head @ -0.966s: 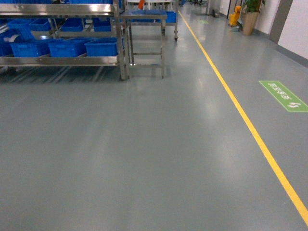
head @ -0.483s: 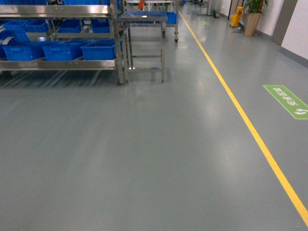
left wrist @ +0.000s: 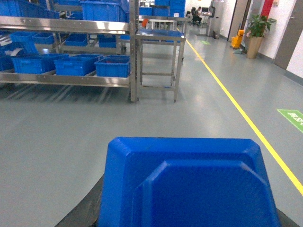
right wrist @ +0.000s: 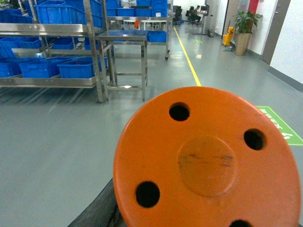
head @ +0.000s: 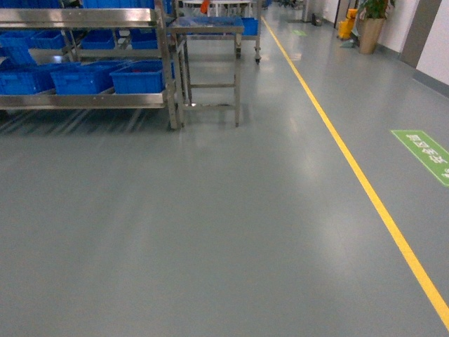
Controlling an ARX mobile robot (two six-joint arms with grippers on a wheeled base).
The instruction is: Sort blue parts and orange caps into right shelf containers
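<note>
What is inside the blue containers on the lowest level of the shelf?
Their contents can mostly not be seen. The containers sit in a row on the shelf, and from all three views their walls cover most of the inside. Only the rims, outer walls and something red inside the rightmost container show.

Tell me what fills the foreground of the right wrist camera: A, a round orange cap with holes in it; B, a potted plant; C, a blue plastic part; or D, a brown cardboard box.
A: the right wrist view is filled by a round orange cap with several dark holes; the blue part shows in the left wrist view instead.
</note>
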